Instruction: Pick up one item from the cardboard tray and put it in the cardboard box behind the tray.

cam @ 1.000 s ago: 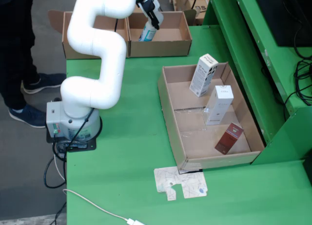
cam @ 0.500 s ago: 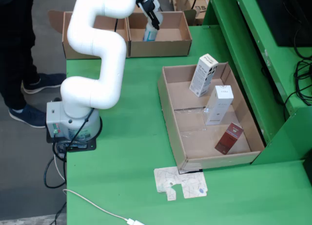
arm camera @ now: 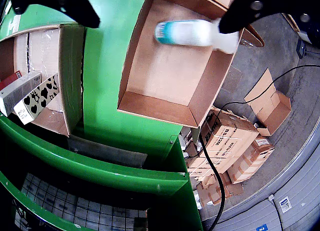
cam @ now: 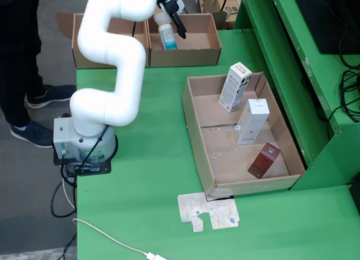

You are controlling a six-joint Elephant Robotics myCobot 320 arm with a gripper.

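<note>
Three cartons stand in the cardboard tray [cam: 194, 122] at centre right of the fixed view. At top centre, the tool [cam: 175, 17] hangs over the cardboard box [cam: 211, 37], fingers spread wide; the white bottle [cam: 166, 34] sits inside that box, blurred in the wrist view.

Arm: one white myCobot arm [cam: 112, 74] on the green counter [cam: 152, 175].
Cardboard tray: one [cam: 194, 125].
Cartons in the tray: three – a white one with black spots [cam: 235, 86], a plain white one [cam: 252, 121], a dark red one [cam: 264, 160].
Cardboard boxes behind the tray: two, side by side [cam: 199, 46] [cam: 84, 49].
Bottles: one, white with a blue band [cam: 167, 34].
Flat cardboard scraps: one [cam: 208, 211].
People at the edge: one, two shoes showing [cam: 34, 133].
</note>
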